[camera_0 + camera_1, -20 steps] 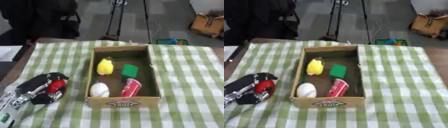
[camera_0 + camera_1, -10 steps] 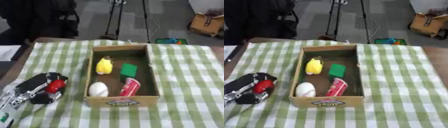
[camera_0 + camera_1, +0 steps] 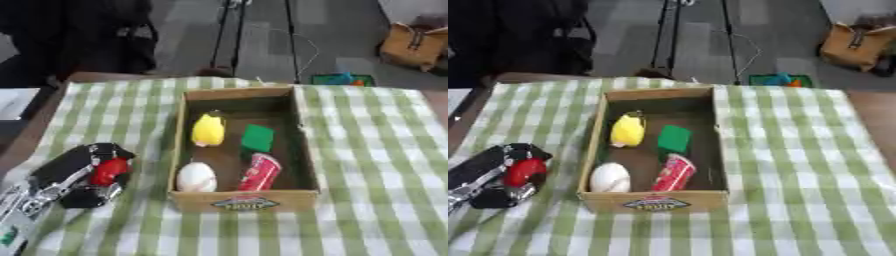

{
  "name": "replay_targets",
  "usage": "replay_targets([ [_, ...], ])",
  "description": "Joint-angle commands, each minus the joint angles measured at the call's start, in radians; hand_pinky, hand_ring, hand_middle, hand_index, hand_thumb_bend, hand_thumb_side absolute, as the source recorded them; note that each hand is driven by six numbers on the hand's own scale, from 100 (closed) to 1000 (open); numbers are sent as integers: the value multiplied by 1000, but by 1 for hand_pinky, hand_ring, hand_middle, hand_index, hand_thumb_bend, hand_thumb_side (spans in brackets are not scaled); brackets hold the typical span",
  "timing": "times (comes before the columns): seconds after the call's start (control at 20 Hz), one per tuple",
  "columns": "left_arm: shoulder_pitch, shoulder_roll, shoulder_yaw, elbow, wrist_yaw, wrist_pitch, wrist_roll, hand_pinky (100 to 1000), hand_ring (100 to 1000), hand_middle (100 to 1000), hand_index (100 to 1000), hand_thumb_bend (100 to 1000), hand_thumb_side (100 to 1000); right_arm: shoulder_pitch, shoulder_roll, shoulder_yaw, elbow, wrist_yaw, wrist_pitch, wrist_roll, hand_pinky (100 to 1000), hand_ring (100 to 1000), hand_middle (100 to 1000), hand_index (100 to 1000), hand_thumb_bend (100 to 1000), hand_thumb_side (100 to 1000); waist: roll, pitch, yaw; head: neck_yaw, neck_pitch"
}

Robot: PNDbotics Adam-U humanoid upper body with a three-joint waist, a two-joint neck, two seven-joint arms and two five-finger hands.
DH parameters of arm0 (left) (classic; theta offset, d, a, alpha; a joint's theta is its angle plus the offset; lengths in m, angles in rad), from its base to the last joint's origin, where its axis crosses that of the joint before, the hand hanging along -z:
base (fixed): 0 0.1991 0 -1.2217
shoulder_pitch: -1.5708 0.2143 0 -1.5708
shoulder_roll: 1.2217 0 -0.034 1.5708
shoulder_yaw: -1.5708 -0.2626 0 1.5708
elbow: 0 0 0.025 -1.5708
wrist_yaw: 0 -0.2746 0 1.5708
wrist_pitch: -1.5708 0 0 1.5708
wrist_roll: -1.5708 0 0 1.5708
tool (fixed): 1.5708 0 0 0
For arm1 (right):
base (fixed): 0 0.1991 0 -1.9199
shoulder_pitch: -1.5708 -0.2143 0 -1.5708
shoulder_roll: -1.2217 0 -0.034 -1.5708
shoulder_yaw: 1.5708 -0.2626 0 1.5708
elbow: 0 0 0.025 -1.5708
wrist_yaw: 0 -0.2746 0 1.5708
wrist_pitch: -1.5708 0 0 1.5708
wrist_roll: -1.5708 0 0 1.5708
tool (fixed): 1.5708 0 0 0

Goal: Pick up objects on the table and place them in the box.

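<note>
Left hand [image 3: 74, 175]: fingers wrapped around one small red object [image 3: 108, 170], left of the box
Open cardboard box [image 3: 302, 145]: four items inside
- one yellow toy [image 3: 208, 130]
- one green block [image 3: 258, 138]
- one white baseball [image 3: 196, 176]
- one red can [image 3: 260, 172]
Green checked tablecloth [image 3: 376, 165]: one

Both eyes sit in the robot's head, looking steeply down and forward over the checked table [image 3: 367, 165], near enough that the cardboard box [image 3: 243, 200] fills the middle, with grey floor and a tripod's legs [image 3: 667, 35] beyond the far edge. They share almost everything: box, cloth, the left hand [image 3: 83, 175] low at the left side. The right eye's picture sets the box further left and crops that hand closer to the edge.
</note>
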Motion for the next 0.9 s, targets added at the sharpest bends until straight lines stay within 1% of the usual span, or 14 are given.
replay_targets([
  [0.05,18,-44,-66,62,-184,-1,50,100,160,179,251,100,310,-12,-13,-3,-24,-9,0,4,697,680,495,489,100,360,-12,-2,-11,5,-13],
  [0.2,11,-45,-74,64,-225,-2,99,100,129,139,210,100,294,-13,-13,-3,-24,-10,-1,4,697,679,495,489,100,360,-12,-2,-14,6,-16],
  [0.45,3,-47,-84,76,-241,-8,128,100,100,111,193,100,302,-13,-13,-2,-24,-12,0,3,700,678,494,489,100,360,-11,-2,-16,7,-19],
  [0.75,-11,-43,-99,55,-215,-20,91,100,100,105,191,100,296,-11,-13,-2,-24,-12,2,3,701,678,494,488,100,359,-6,-4,-18,2,-23],
  [0.9,-16,-30,-101,19,-218,-19,71,100,100,103,187,100,281,-10,-15,-3,-24,-12,3,3,702,677,494,488,100,357,-2,-6,-18,-3,-24],
])
